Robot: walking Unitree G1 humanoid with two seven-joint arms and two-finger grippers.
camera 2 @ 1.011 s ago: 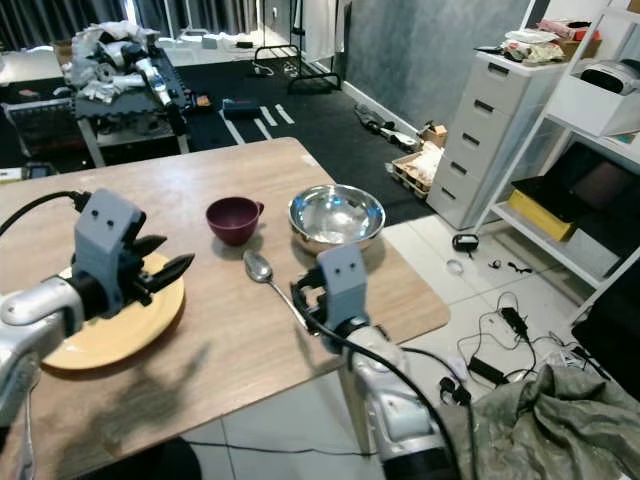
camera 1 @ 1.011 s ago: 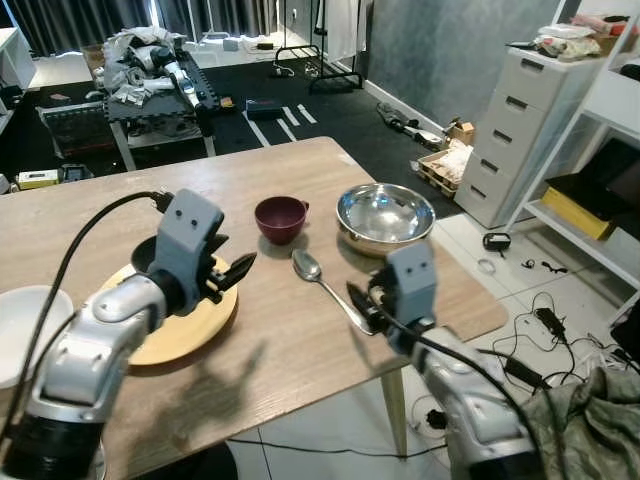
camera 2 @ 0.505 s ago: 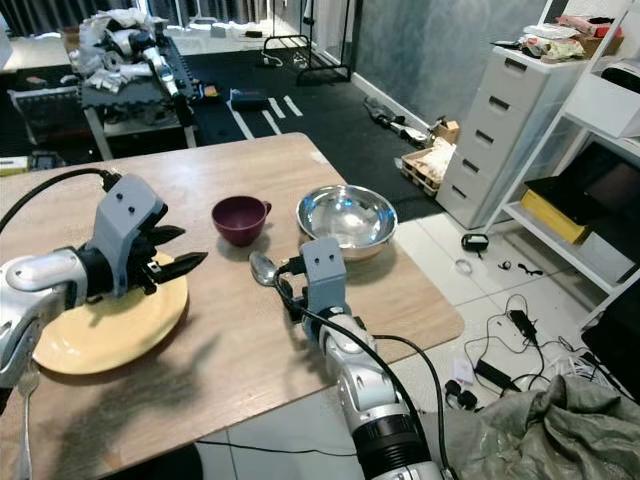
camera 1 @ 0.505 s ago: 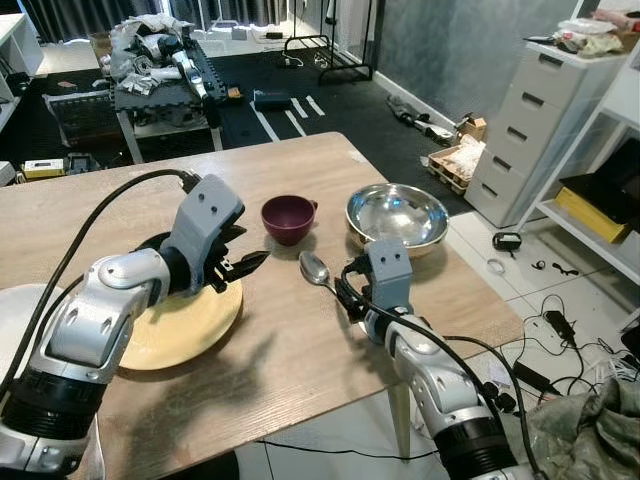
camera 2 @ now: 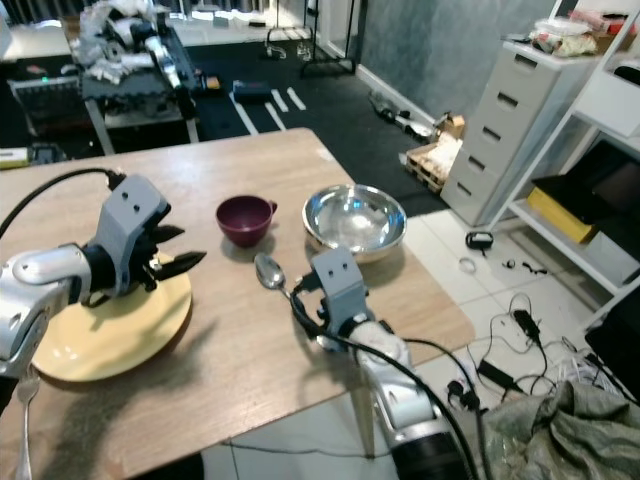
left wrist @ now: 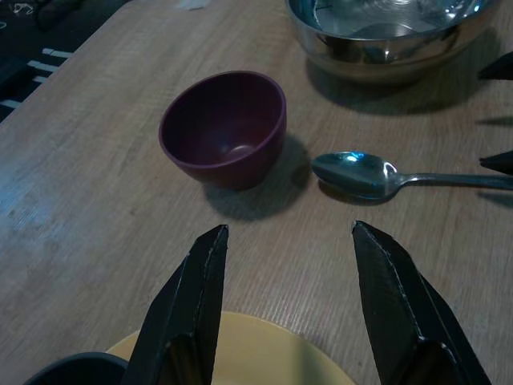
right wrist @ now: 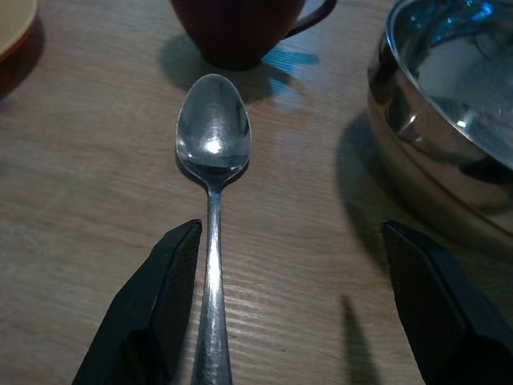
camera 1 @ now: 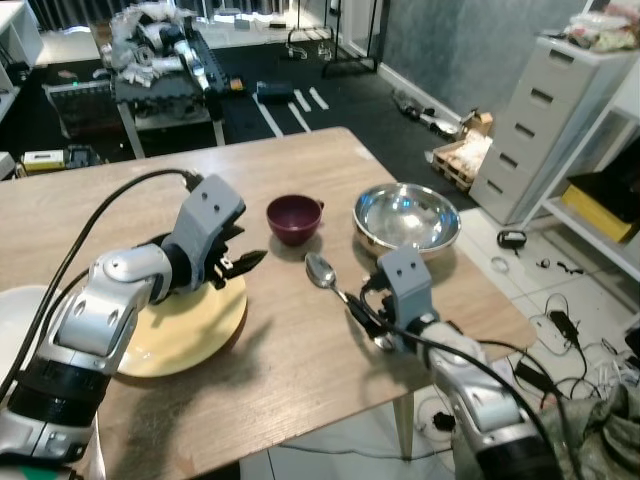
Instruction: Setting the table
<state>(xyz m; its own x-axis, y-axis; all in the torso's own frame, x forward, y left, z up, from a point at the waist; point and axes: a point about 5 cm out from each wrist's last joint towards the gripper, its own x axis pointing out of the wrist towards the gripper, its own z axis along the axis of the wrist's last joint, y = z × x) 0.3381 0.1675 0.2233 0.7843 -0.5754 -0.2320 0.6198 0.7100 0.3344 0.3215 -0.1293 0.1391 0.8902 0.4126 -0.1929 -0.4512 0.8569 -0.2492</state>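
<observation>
Lying bowl-end toward the maroon cup, spoon lengthwise beside wide right claw

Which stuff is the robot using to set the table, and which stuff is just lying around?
For setting the table: spoon, maroon cup, steel bowl, yellow plate, white dish; both grippers, left and right, are open.

Just lying about: cables on the floor, cluttered black bench, grey drawers.
</observation>
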